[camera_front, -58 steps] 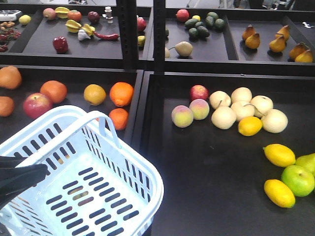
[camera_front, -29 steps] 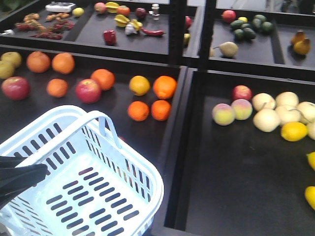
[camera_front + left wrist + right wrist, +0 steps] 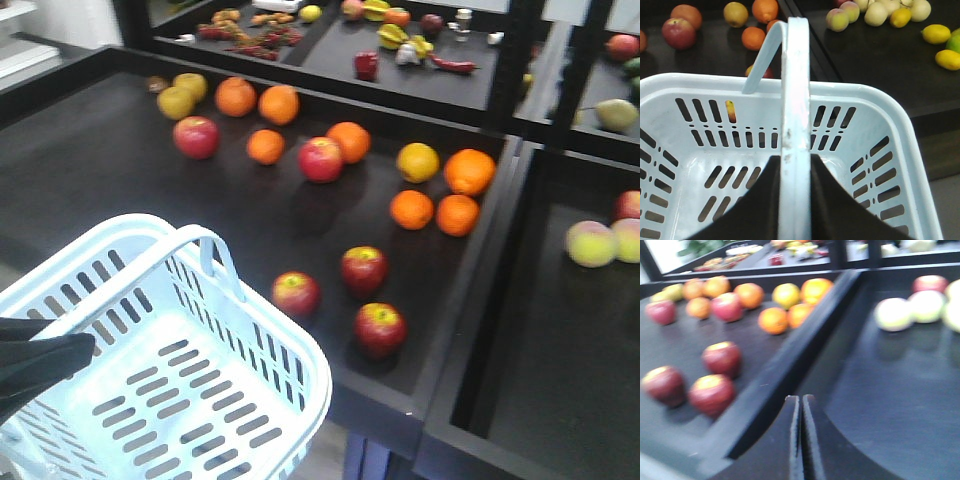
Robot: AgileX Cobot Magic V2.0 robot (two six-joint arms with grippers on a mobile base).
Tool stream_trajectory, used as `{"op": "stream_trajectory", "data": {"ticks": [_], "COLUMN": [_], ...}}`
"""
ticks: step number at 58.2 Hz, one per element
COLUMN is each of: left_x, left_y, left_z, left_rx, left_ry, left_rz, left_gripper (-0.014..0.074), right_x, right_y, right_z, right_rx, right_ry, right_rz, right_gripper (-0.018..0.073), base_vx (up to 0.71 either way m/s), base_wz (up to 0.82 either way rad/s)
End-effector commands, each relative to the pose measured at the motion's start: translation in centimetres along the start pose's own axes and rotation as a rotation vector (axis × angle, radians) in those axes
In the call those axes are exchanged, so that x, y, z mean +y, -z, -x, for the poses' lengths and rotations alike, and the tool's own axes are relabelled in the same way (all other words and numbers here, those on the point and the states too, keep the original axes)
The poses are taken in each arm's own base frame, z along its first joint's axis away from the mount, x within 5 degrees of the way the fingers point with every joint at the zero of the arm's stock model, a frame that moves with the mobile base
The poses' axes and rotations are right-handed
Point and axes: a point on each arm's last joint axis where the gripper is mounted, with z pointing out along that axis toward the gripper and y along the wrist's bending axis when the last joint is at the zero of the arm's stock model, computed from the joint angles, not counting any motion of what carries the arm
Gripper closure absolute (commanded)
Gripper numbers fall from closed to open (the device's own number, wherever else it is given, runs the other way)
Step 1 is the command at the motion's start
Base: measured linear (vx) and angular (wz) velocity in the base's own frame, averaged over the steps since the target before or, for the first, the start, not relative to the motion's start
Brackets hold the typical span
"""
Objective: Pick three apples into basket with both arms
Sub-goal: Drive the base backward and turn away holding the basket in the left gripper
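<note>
Three apples [image 3: 364,268] lie loose on the black display shelf [image 3: 100,170], in the left bay near its front edge. They are dark red with yellow-green at the stem end. They form a close cluster without touching: one to the left [image 3: 296,293], one in front [image 3: 380,328]. In my right wrist view the same three show blurred at lower left [image 3: 712,394].

Basket [image 3: 300,350]: pale blue-white and slotted, at the lower left of the front view. Its far rim sits just short of the left apple.

Left claw [image 3: 794,160]: fingers pressed against both sides of the basket's swing handle [image 3: 795,90], so it grips the bar. In the front view it shows only as a black shape at the left edge [image 3: 45,360].

Right claw [image 3: 800,399]: fingers closed together, only a thin seam between them, nothing held. It sits low, to the right of the raised divider [image 3: 805,340] between the two bays, apples off to its left.

Further back in the left bay are oranges [image 3: 470,172] and two lighter red apples [image 3: 320,158]. Peaches [image 3: 590,243] lie in the right bay, well apart from the cluster.
</note>
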Motion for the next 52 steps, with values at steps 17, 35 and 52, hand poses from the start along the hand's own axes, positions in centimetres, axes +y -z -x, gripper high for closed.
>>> {"op": "stream_trajectory", "data": {"ticks": [17,35,52], "left_x": [-0.03,-0.03,-0.03], "left_y": [0.58,0.58,0.58], "left_z": [1.46,1.46,1.46], "left_rx": [-0.109,-0.109,-0.109], "left_ry": [0.021,0.021,0.021], "left_rz": [0.010,0.010,0.010], "left_gripper": [0.0603,0.0603,0.0603], "right_x": [0.16,0.16,0.16], "right_y": [-0.02,-0.02,-0.02], "right_z": [0.31,0.31,0.31], "right_rx": [-0.069,-0.069,-0.069], "right_ry": [0.007,0.007,0.007], "right_rz": [0.021,0.021,0.021], "right_gripper": [0.0564,0.0564,0.0564], "base_vx": [-0.14,-0.14,-0.14], "base_wz": [0.52,0.54,0.55]}}
